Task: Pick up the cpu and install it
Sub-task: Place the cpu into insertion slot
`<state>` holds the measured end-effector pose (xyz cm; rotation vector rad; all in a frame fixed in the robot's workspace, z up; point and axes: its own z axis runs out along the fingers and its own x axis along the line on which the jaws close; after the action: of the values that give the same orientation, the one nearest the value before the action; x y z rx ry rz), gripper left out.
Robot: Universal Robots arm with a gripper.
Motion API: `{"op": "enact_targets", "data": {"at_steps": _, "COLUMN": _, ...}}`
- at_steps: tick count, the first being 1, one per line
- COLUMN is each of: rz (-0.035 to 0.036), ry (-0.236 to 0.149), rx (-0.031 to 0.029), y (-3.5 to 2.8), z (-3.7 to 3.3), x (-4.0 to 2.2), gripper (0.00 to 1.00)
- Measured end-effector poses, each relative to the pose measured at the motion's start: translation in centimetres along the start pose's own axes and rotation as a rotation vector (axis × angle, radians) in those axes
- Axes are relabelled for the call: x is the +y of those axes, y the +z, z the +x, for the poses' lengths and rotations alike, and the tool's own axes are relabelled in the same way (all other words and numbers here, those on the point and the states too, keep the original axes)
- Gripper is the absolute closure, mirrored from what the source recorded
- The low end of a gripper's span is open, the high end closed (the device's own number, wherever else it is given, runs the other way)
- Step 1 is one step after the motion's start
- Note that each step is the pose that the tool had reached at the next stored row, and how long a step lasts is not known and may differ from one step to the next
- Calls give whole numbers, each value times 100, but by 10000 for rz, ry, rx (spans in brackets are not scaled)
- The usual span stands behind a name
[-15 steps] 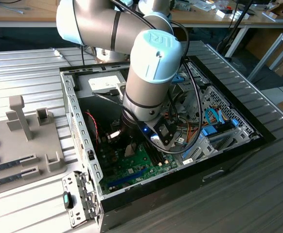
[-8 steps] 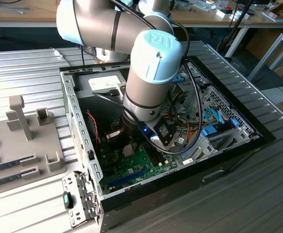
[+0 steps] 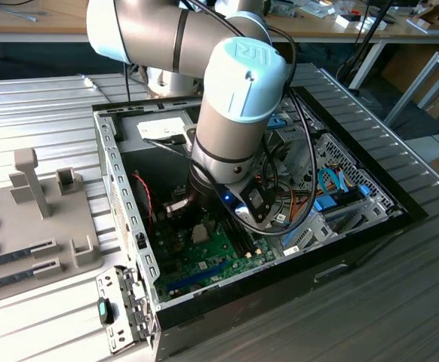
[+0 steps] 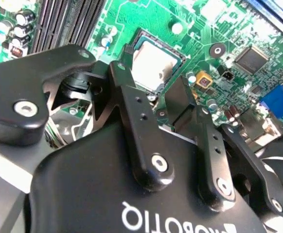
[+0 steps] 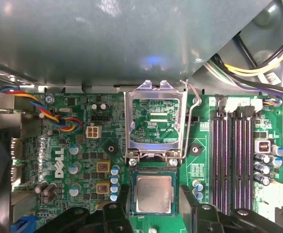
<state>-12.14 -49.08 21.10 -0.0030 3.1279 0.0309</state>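
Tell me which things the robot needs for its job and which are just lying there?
Needed for the job:
cpu, lying in its socket
open socket lid
gripper, fingers open either side of the cpu
motherboard

Just lying about:
grey fixture tray
empty memory slots
coloured cables

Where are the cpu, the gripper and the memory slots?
cpu [image 5: 154, 194], first wrist view, middle of its silver top.
gripper [image 4: 156, 90], second wrist view, midway between its fingertips.
memory slots [image 5: 234, 160], first wrist view, on one long dark slot.
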Motion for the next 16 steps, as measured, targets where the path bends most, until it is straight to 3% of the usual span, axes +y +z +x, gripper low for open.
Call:
{"op": "enact_targets", "data": {"at_steps": 3, "rz": 2, "ry": -2, "rx": 12, "y": -1, "z": -17, "x": 33, "gripper": 49}}
{"op": "enact_targets", "data": {"at_steps": 7, "rz": 1, "ry": -3, "rx": 50, "y": 0, "z": -78, "x": 53, "gripper": 67}}
{"op": "enact_targets", "data": {"at_steps": 8, "rz": 0, "ry": -2, "rx": 69, "y": 1, "z": -102, "x": 53, "gripper": 67}}
{"op": "enact_targets", "data": {"at_steps": 12, "rz": 1, "ry": -1, "rx": 291, "y": 3, "z": -287, "x": 52, "gripper": 89}}
{"op": "enact_targets", "data": {"at_steps": 13, "rz": 1, "ry": -1, "rx": 363, "y": 4, "z": -344, "x": 52, "gripper": 89}}
{"op": "enact_targets", "data": {"at_steps": 16, "rz": 0, "ry": 1, "rx": 484, "y": 6, "z": -473, "x": 52, "gripper": 89}}
